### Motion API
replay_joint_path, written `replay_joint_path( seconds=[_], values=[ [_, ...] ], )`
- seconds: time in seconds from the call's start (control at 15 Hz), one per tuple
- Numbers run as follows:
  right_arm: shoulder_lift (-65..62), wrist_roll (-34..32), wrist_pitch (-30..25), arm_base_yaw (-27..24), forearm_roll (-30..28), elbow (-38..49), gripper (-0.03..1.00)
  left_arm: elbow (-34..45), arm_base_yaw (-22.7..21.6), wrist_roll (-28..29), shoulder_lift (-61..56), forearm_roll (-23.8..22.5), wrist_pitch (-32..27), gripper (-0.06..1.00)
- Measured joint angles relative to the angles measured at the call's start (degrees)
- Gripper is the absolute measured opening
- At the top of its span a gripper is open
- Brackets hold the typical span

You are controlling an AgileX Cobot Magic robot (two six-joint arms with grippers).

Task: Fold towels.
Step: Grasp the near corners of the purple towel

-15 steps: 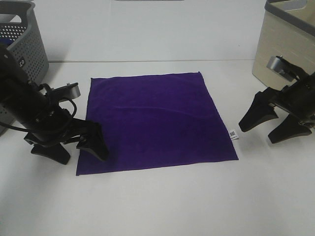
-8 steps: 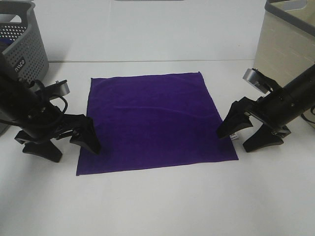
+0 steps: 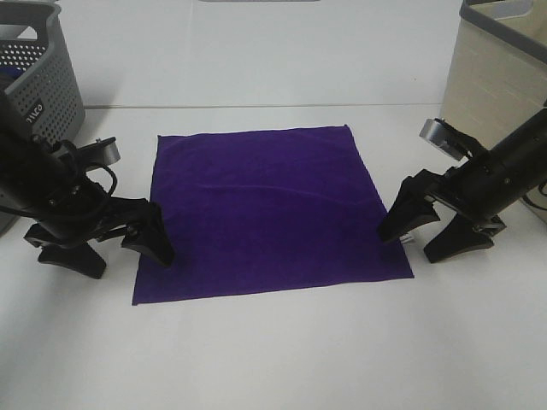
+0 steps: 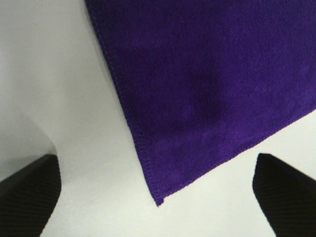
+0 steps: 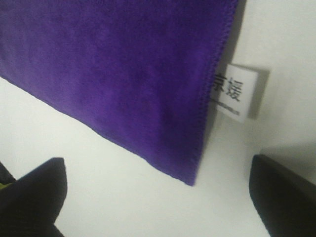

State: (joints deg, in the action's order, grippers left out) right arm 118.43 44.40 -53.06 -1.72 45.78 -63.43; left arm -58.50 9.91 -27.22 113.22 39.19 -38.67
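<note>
A deep purple square towel lies flat on the white table. Its small white tag sticks out from the right edge near the front. My left gripper is open, low beside the towel's front left corner; one finger stands at the towel's left edge. My right gripper is open, low at the towel's front right corner, straddling the tag. The towel also shows in the left wrist view and in the right wrist view. Neither gripper holds anything.
A grey perforated basket stands at the back left. A beige bin stands at the back right. White table surface runs in front of the towel.
My right gripper moved left and down from beside the bin to the towel's front right corner. My left gripper shifted slightly left and back along the towel's left edge.
</note>
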Motion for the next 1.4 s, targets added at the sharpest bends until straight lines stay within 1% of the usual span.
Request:
replay_joint_path(
  seconds=[0.13,0.27,0.53,0.67,0.8,0.93,1.13,1.4],
  values=[
    [-2.29,-3.84,1.38,-0.34,-7.05,-1.26,0.98,0.00,0.00,0.06,0.00,0.00,-0.06,0.99],
    [-4.47,-6.59,2.58,-0.52,-8.88,-1.72,0.98,0.00,0.00,0.06,0.00,-0.17,-0.06,0.99],
    [-1.15,-6.76,2.52,-0.52,-8.88,-1.89,0.98,0.00,0.00,0.06,0.00,-0.23,-0.06,0.99],
    [-0.86,-6.76,2.46,-0.52,-8.77,-2.01,0.98,0.00,0.00,0.06,0.00,-0.29,0.40,0.99],
    [-0.86,-6.76,2.46,-0.52,-8.71,-2.01,0.98,0.00,0.00,0.63,0.00,0.52,2.12,0.99],
    [-0.86,-6.88,2.46,-0.52,-8.65,-2.01,0.98,-0.06,0.00,0.63,0.00,0.00,2.06,0.99],
    [-0.52,-7.28,2.58,-0.52,-5.39,-1.95,0.98,-0.06,0.00,2.69,0.00,-0.80,1.89,0.99],
    [0.69,-7.28,2.64,-0.52,-1.49,-1.49,0.98,-0.11,0.00,3.21,0.74,-0.80,1.32,0.99]
  ],
)
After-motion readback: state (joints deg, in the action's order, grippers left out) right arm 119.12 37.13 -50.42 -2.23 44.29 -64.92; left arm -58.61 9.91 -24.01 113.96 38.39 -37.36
